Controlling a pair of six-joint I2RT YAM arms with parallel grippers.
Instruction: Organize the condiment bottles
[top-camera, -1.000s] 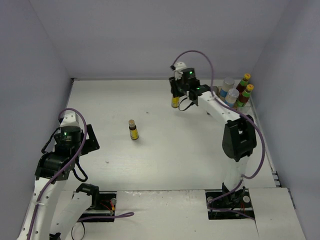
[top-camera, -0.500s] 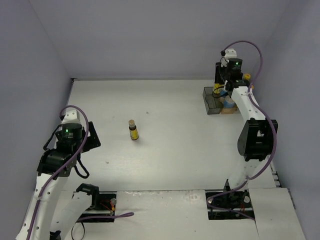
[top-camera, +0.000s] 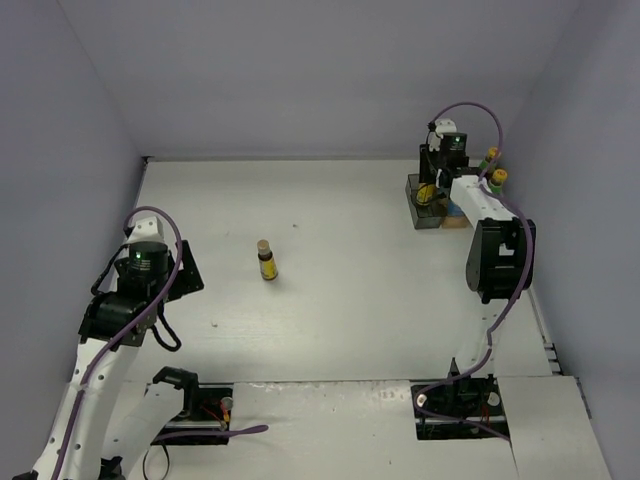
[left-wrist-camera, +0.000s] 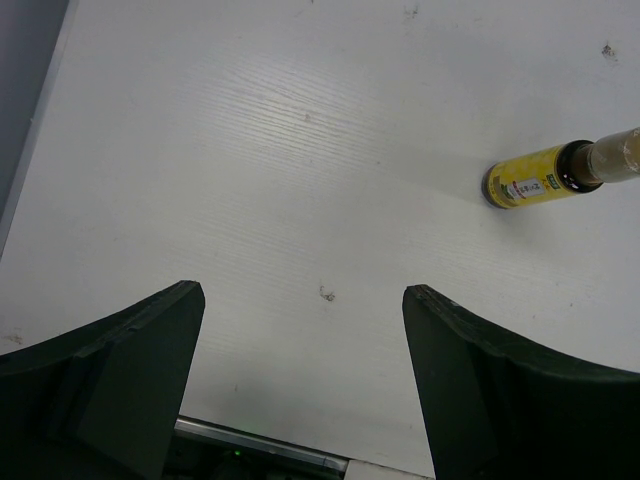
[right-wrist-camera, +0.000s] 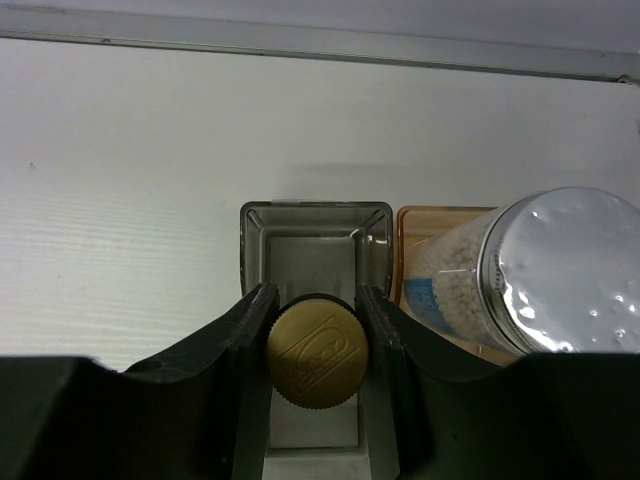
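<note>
Left gripper (left-wrist-camera: 300, 300): fingers spread wide, nothing between them, hovering well above the table (left-wrist-camera: 250, 150) close to the arm bases. Out ahead of it, upright at mid-table and well apart from everything else: one small brown yellow-labelled bottle (top-camera: 266, 260), untouched.

Farther back, toward the far right corner: right gripper (right-wrist-camera: 317, 292) closed narrow on the second brown bottle (top-camera: 428, 193), pinching it at the gold cap (right-wrist-camera: 317, 350) and holding it over the grey compartment (right-wrist-camera: 315, 208) of the tray (top-camera: 418, 215). Hard to tell whether already resting on the compartment floor or hanging just above.

Just beside, in the tan compartment (right-wrist-camera: 440, 213): a white silver-lidded jar (right-wrist-camera: 560, 265), standing upright. Beyond the arm in the top view: two dark bottles (top-camera: 490, 155), only their yellow caps showing, at the tray's far side. Second jar not to be made out, probably hidden behind the arm.

Judged well past halfway. Likely left to do: set this bottle down and let go, then fetch the lone one from mid-table and place it alongside.
</note>
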